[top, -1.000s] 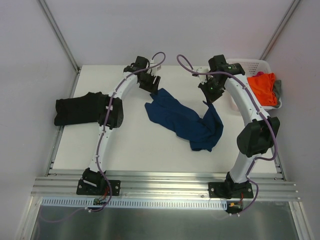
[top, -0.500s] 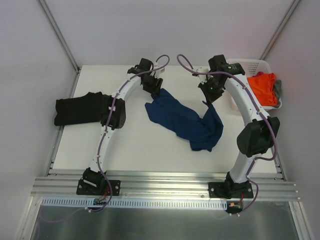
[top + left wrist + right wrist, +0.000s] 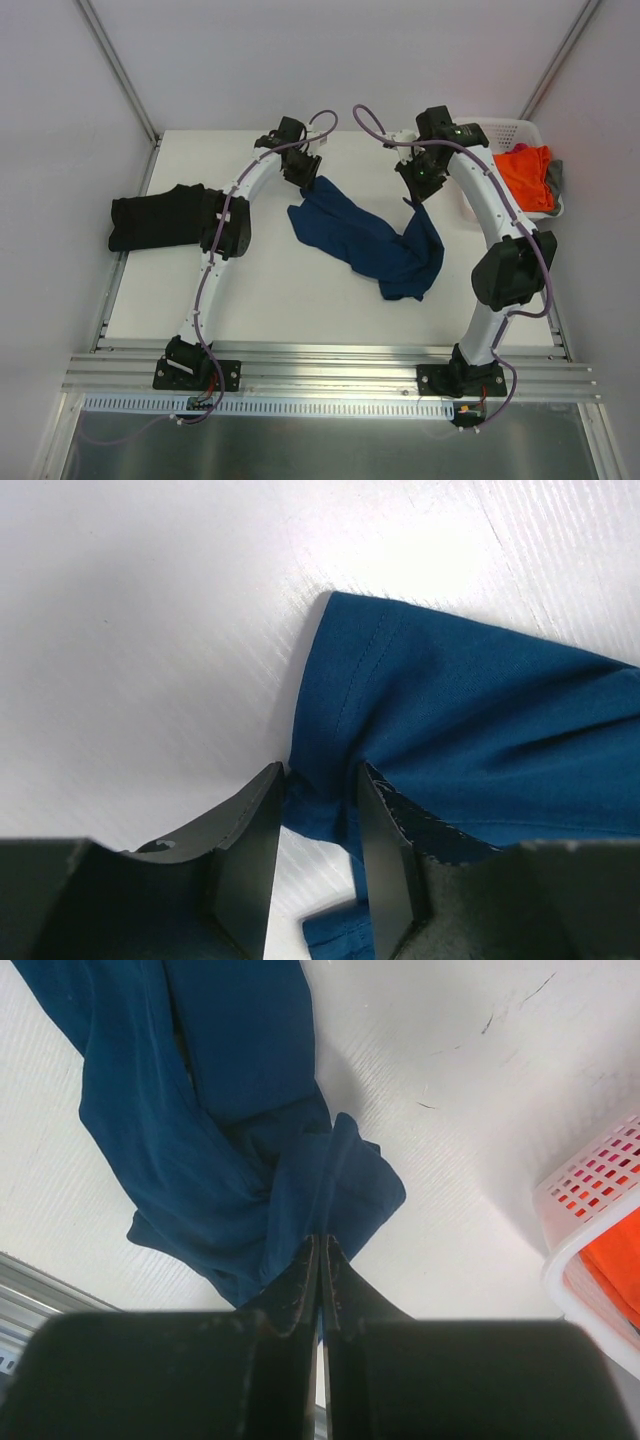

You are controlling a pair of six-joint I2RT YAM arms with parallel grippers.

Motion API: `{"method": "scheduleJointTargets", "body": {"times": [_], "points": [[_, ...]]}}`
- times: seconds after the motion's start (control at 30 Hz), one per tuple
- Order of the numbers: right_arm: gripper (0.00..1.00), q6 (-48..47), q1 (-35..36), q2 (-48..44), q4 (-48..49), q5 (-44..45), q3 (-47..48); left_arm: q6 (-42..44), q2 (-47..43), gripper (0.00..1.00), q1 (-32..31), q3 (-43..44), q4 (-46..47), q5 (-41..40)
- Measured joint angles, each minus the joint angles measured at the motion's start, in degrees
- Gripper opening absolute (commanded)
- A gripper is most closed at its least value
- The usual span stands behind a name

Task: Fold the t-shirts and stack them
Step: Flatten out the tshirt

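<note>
A navy blue t-shirt (image 3: 370, 245) lies crumpled across the middle of the table. My left gripper (image 3: 305, 180) is down at its far left corner. In the left wrist view the fingers (image 3: 385, 850) stand a little apart on either side of a bunched fold of the navy cloth (image 3: 470, 730). My right gripper (image 3: 415, 195) is shut on the shirt's right end, and the cloth (image 3: 220, 1110) hangs away from its closed tips (image 3: 320, 1240). A black t-shirt (image 3: 160, 218) lies folded at the table's left edge.
A white plastic basket (image 3: 500, 130) stands at the back right, holding an orange t-shirt (image 3: 525, 175) with a bit of pink (image 3: 520, 150) and a grey one (image 3: 556, 178) over its rim. The basket's corner (image 3: 590, 1200) shows beside the right gripper. An aluminium rail (image 3: 330, 365) runs along the near edge.
My left gripper has stayed at the navy shirt's far left corner, and its jaws have narrowed around the cloth. The right gripper has stayed shut and shifted slightly.
</note>
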Motion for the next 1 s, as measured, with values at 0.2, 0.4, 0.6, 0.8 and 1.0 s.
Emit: {"method": "scheduleJointTargets", "body": {"times": [0.2, 0.4, 0.6, 0.8, 1.0], "points": [[0.01, 0.0, 0.0, 0.8, 0.1, -0.2, 0.5, -0.2, -0.3, 0.54, 0.0, -0.5, 0.3, -0.5], [0.01, 0.0, 0.0, 0.8, 0.1, -0.2, 0.6, -0.8, -1.2, 0.61, 0.2, -1.5, 0.2, -3.0], [0.01, 0.0, 0.0, 1.5, 0.2, -0.2, 1.9, -0.9, -1.4, 0.59, 1.4, -1.8, 0.2, -4.3], [0.01, 0.2, 0.0, 2.1, 0.2, -0.2, 2.3, -0.9, -1.4, 0.55, 2.2, -1.8, 0.2, -4.8], [0.0, 0.2, 0.0, 2.4, 0.2, -0.2, 2.3, -0.9, -1.4, 0.52, 2.2, -1.6, 0.0, -4.9]]}}
